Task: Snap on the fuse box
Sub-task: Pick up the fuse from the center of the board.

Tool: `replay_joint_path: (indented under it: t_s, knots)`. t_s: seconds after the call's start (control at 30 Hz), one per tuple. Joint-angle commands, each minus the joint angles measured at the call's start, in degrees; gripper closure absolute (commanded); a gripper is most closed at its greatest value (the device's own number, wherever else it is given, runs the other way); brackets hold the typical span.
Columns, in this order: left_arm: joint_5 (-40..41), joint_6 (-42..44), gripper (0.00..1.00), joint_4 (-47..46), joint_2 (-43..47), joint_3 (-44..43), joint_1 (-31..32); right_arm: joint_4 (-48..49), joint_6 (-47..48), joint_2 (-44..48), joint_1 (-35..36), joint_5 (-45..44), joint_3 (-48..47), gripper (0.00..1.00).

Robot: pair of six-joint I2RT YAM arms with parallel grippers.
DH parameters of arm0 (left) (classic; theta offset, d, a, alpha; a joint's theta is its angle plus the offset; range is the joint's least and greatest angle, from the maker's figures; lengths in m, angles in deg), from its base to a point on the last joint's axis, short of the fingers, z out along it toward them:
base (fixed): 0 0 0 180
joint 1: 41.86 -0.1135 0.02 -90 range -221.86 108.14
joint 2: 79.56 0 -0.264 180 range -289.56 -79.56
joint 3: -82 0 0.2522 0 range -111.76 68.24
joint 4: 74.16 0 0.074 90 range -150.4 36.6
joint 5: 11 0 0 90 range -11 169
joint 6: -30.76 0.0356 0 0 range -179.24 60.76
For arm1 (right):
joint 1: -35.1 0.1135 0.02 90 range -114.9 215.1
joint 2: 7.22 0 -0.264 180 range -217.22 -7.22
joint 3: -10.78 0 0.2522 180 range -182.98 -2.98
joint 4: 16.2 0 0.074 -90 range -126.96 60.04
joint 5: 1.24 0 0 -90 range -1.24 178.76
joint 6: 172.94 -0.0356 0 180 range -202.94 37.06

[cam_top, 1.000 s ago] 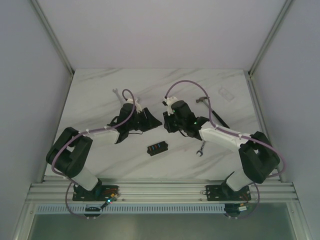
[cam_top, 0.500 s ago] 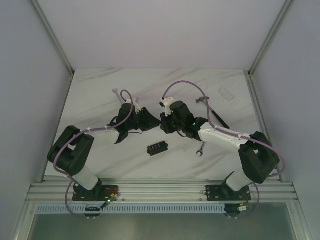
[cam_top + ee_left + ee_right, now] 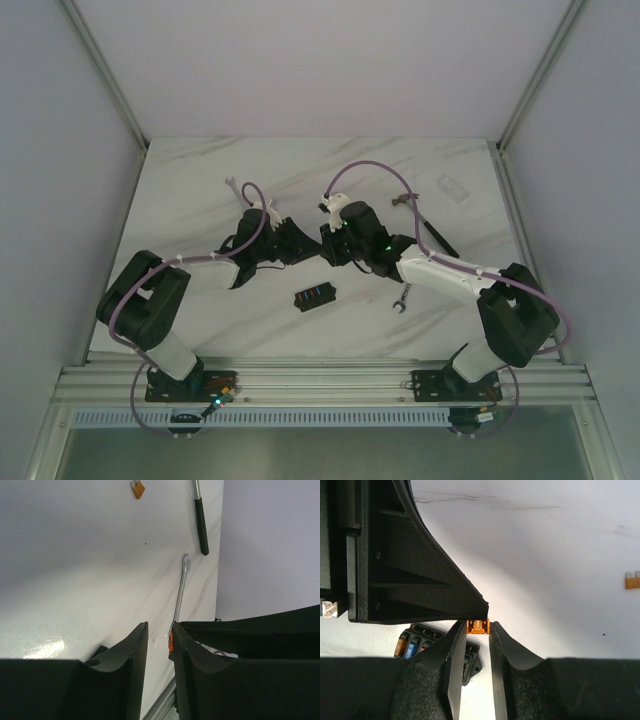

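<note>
**Orange fuse held between both grippers beyond the fuse box; seating judged not begun.**

The right gripper [image 3: 477,628] was found closed on a small orange fuse [image 3: 479,625] at its very tips. The left gripper [image 3: 159,626] was set narrowly about the same fuse from the opposite side; whether it clamped could not be told. The fuse box [image 3: 315,296] lay untouched on the table [image 3: 200,200], just nearer the arm bases than the grippers. A transfer was judged in hand; next, one sure grip and a square descent onto the box would be required. A wrench [image 3: 400,300] lay right of the box and a loose fuse [image 3: 632,581] well apart; bare table was noted to its left.
</note>
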Motion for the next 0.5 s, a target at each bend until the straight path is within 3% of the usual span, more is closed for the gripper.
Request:
replay_joint_path:
  t_s: [0.0, 0.47]
  knots:
    - [-1.8, -1.5, 0.65, -3.2, -0.9, 1.3, -0.3, 2.8, -0.2, 0.7, 0.3, 0.9, -0.3, 0.89]
    - [-1.8, -4.7, 0.66, -6.9, -0.3, 3.1, -0.2, 3.9, -0.9, -0.2, 0.3, 3.0, -0.6, 0.90]
